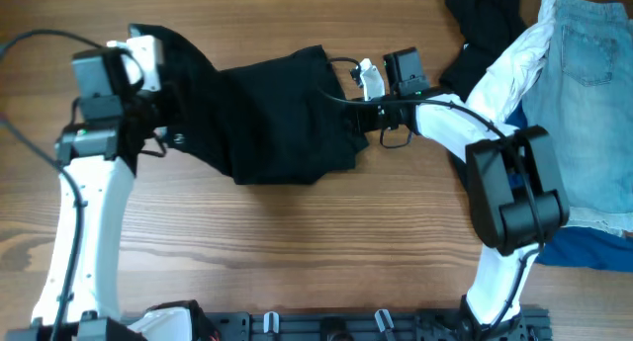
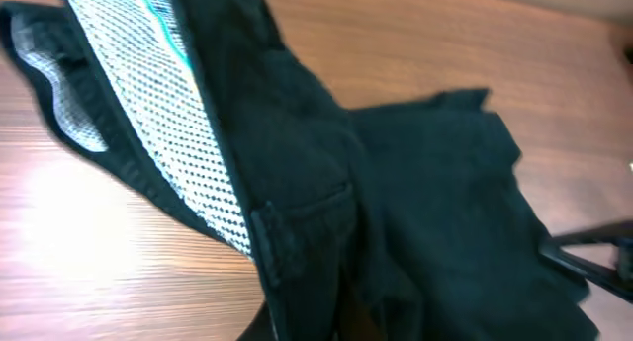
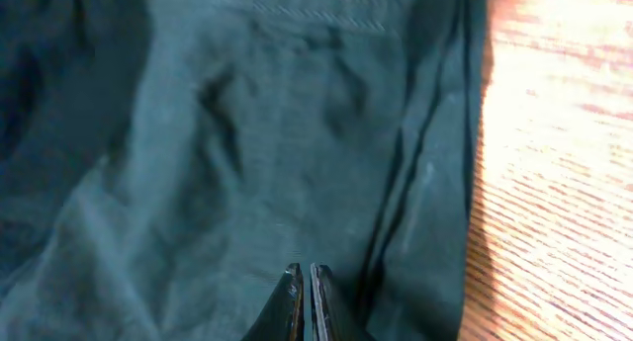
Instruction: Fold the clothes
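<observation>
A plain black garment (image 1: 277,114) lies stretched across the middle of the wooden table. My left gripper (image 1: 158,128) holds its left end lifted. In the left wrist view the cloth (image 2: 425,213) drapes over the jaws and hides them, and its white mesh lining (image 2: 148,94) shows. My right gripper (image 1: 358,119) is at the garment's right edge. In the right wrist view its fingers (image 3: 304,277) are pressed together on the black cloth (image 3: 198,133). I see no white label.
A pile of other clothes sits at the right edge: a black garment (image 1: 485,25), a white one (image 1: 514,64), a light-denim one (image 1: 593,94) and a bright-blue one (image 1: 584,247). Bare wood (image 1: 297,252) lies in front of the black garment.
</observation>
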Controlling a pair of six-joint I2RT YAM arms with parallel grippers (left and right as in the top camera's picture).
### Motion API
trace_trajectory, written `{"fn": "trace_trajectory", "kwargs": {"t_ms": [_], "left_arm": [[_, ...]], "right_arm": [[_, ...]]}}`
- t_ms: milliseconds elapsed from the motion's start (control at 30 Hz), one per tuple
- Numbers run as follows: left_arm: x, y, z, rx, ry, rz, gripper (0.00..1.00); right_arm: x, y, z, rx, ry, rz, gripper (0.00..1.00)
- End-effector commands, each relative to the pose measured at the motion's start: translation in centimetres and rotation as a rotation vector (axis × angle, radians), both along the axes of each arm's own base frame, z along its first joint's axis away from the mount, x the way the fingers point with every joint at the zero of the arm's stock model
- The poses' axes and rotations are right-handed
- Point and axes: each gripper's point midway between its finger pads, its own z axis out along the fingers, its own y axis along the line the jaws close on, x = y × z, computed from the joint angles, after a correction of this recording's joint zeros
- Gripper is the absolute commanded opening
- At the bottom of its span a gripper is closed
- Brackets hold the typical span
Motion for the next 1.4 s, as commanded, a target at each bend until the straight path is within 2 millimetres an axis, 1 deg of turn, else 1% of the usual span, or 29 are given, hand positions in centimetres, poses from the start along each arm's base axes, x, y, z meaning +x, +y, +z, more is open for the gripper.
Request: {"fn": "trace_trajectory", "kwargs": {"t_ms": [0, 100, 233, 300, 400, 567, 700, 733, 767, 800, 833, 867, 1000, 1067, 1167, 1233, 1267, 1333, 1367], "left_arm": [[0.8, -4.5, -0.3, -0.064, 0.016, -0.094, 0.04], [1.3, -7.0, -1.7, -0.127, 0.063, -0.083, 0.04], [1.9, -10.2, -4.8, -0.183, 0.147, -0.082, 0.04], [2.3, -11.6, -6.1, -0.194, 0.169, -0.093, 0.04], [3.1, -13.5, -7.6, -0.224, 0.181, -0.097, 0.04], [3.8, -17.2, -8.2, -0.29, 0.159, -0.154, 0.04], [3.7, -19.6, -8.0, -0.292, 0.132, -0.208, 0.04], [3.6, -20.0, -7.9, -0.291, 0.128, -0.217, 0.05], [3.5, -20.4, -7.9, -0.291, 0.125, -0.226, 0.11], [3.4, -20.7, -7.8, -0.29, 0.124, -0.234, 0.25], [3.3, -20.9, -7.9, -0.284, 0.123, -0.234, 0.83], [3.3, -20.9, -7.9, -0.275, 0.121, -0.23, 1.0], [3.3, -20.6, -8.2, -0.255, 0.122, -0.214, 1.0], [3.4, -20.5, -8.2, -0.255, 0.122, -0.211, 1.0], [3.4, -20.5, -8.2, -0.254, 0.124, -0.211, 1.0], [3.3, -20.5, -8.3, -0.254, 0.126, -0.211, 1.0], [3.3, -20.4, -8.3, -0.252, 0.127, -0.208, 1.0], [3.3, -20.4, -8.3, -0.251, 0.128, -0.208, 1.0], [3.3, -20.4, -8.3, -0.251, 0.128, -0.208, 1.0]], "right_arm": [[-0.3, -0.5, -1.5, -0.008, 0.036, -0.016, 0.04], [0.0, -0.7, -1.7, -0.02, 0.045, -0.048, 0.04], [0.1, -0.9, -1.8, -0.03, 0.05, -0.065, 0.04], [0.1, -0.9, -1.8, -0.03, 0.05, -0.065, 0.04], [0.1, -0.9, -1.8, -0.03, 0.049, -0.065, 0.04], [0.1, -0.9, -1.8, -0.03, 0.051, -0.067, 0.04], [0.1, -0.9, -1.8, -0.03, 0.052, -0.067, 0.04], [0.1, -0.9, -1.8, -0.03, 0.052, -0.067, 0.04], [0.1, -0.9, -1.8, -0.03, 0.051, -0.067, 0.04], [0.1, -0.9, -1.8, -0.03, 0.051, -0.067, 0.04], [0.1, -0.9, -1.8, -0.03, 0.052, -0.067, 0.04], [0.1, -0.9, -1.8, -0.03, 0.052, -0.067, 0.04], [0.5, -1.0, -1.6, -0.024, 0.036, -0.071, 0.04], [1.1, -1.3, -0.9, -0.012, 0.029, -0.098, 0.04], [2.7, -3.0, 2.0, 0.018, -0.022, -0.162, 0.04], [3.6, -4.3, 4.5, 0.032, -0.074, -0.192, 0.07], [4.0, -4.9, 5.9, 0.04, -0.103, -0.207, 0.09], [4.5, -6.2, 8.3, 0.05, -0.155, -0.231, 0.17], [4.7, -7.1, 9.9, 0.055, -0.187, -0.246, 0.24]]}}
